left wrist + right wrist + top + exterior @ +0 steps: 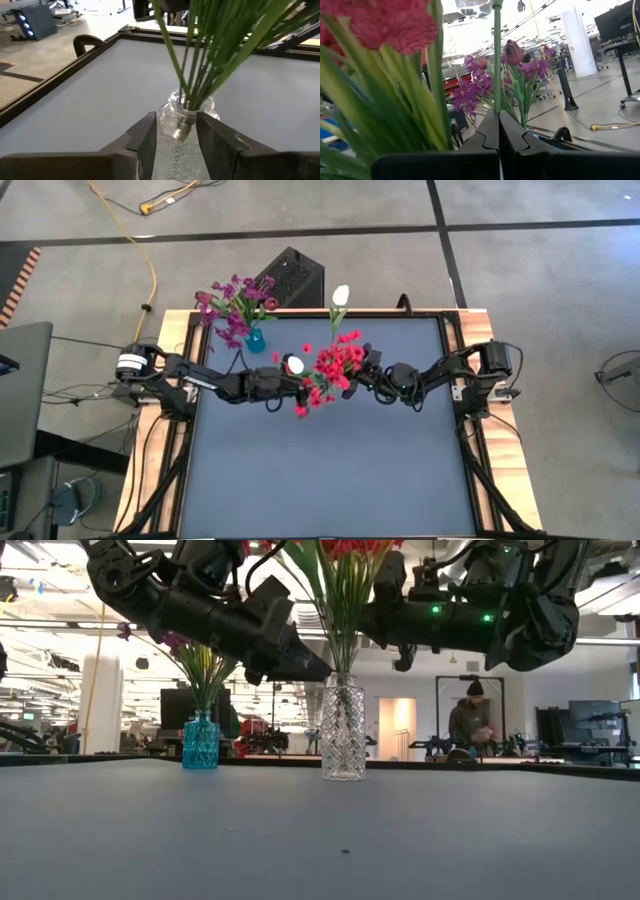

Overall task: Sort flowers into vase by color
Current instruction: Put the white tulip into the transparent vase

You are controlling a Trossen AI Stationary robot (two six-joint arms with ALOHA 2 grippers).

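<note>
A clear cut-glass vase (343, 730) stands mid-table, holding a bunch of red flowers (335, 370) with long green leaves. My left gripper (175, 135) is open and hovers just left of the vase (187, 112), its fingertips short of the neck. My right gripper (498, 117) reaches in from the right, beside the red bunch, and is shut on a thin green stem. A white bloom (341, 295) stands over the far side of the bunch, its stem running down toward that gripper. Purple flowers (235, 305) stand in a small teal vase (200, 740) at the far left. My right gripper pinches a single green stem (497, 102) between its two fingertips (487, 130). The fingers lie level, coming from the table's right, across the stem. The stem stands upright and runs up out of the wrist view; its lower end is hidden below the fingers.
The teal vase (255, 340) with the purple bunch sits near the far edge, left of the clear vase. A raised dark frame (455, 380) borders the table. The near half of the grey tabletop (330, 470) is bare. A person (472, 720) stands in the room far behind.
</note>
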